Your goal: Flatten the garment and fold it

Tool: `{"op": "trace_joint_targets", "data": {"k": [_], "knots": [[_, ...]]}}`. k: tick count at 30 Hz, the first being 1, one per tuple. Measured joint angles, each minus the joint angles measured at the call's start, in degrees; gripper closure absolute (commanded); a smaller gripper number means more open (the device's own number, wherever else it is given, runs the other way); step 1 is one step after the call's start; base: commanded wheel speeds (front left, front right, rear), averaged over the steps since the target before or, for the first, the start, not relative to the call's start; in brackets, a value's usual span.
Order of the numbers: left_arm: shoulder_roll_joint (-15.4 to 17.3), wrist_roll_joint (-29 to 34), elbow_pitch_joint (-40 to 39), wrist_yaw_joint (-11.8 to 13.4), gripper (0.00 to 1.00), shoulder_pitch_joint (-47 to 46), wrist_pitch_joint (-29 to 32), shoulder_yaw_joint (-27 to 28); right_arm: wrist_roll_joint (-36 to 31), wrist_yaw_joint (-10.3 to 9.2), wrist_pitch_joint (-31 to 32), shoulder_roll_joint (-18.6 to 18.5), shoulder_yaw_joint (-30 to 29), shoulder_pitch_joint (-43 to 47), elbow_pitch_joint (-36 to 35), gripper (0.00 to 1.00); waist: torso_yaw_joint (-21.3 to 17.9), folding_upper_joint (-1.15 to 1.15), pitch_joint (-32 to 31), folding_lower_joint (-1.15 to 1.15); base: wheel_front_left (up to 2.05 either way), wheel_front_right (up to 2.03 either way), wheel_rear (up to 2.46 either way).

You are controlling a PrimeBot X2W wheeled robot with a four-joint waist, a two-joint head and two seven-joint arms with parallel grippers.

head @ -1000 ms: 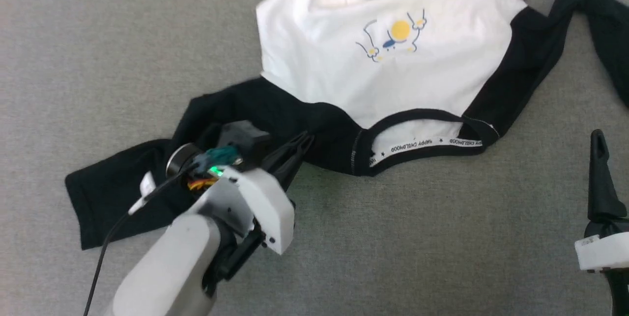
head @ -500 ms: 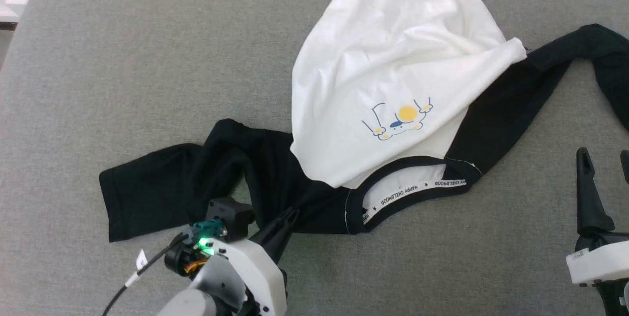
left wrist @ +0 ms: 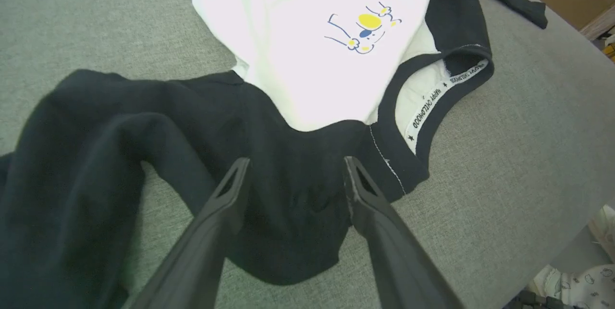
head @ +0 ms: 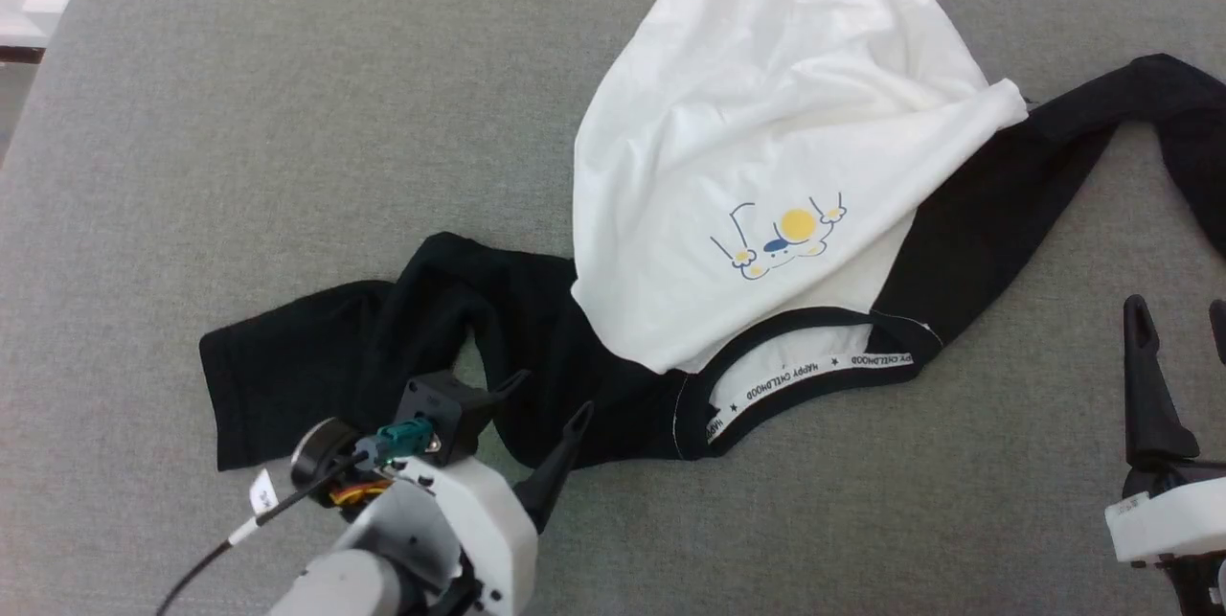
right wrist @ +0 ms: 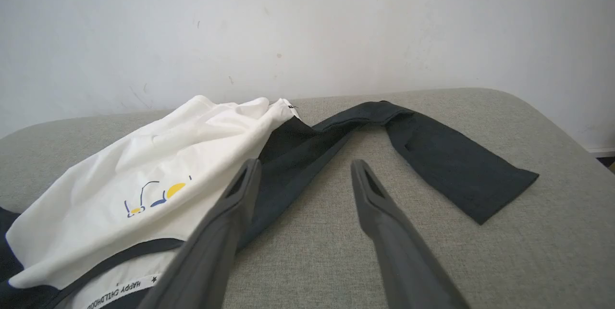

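- garment lies crumpled on the grey padded surface, with the white body bunched at the far side and the neck opening at the near side.
- left gripper was pinched on the black cloth of the left sleeve half a second ago; now its fingers stand spread wide and the cloth is released beneath them.
- garment's lie is otherwise nearly unchanged since half a second ago.
- right gripper stays spread and empty at near right, apart from the right sleeve.

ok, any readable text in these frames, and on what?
"HAPPY CHILDHOOD", repeated between stars: white neck tape inside the garment collar.
White tag on the black cable: too small to read.
Small label on the right gripper housing: blurred.
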Motion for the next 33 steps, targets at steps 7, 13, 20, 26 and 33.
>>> {"op": "trace_joint_targets", "data": {"k": [7, 13, 20, 26, 33], "knots": [[6.44, 1.31, -6.83, -0.59, 0.00, 1.53, 10.22, -2.71, -0.01, 0.00, 0.42, -0.01, -0.05, 0.07, -0.66, 0.00, 0.09, 0.00, 1.53, 0.00, 0.00, 0.00, 0.00], [7.30, 3.68, -5.97, -1.12, 0.00, 0.38, 12.89, -4.68, -0.25, 0.00, 0.81, 0.00, 0.24, -0.13, -1.53, 0.00, -0.05, 0.00, 3.48, 0.01, 0.00, 0.00, 0.00], [5.31, 4.47, -1.62, -1.78, 0.00, -3.05, 11.90, -5.46, -0.70, 0.00, 1.38, 0.00, 0.02, -0.89, -1.90, 0.00, -0.82, 0.00, 5.45, 0.01, 0.00, 0.00, 0.00], [3.66, 5.65, 2.44, -3.53, 1.00, -6.23, 8.08, -6.24, -1.00, 0.00, 1.42, 0.00, 0.03, -1.27, -1.98, 0.00, -1.31, 0.00, 6.38, 0.01, 0.00, 0.00, 0.00], [1.74, 4.61, 4.24, -2.69, 1.00, -5.95, 3.20, -5.11, -1.00, 0.00, 1.43, 0.00, 0.16, -1.32, -1.59, 0.00, -1.30, 0.00, 5.56, 0.01, 0.00, 0.00, 0.00]]}}
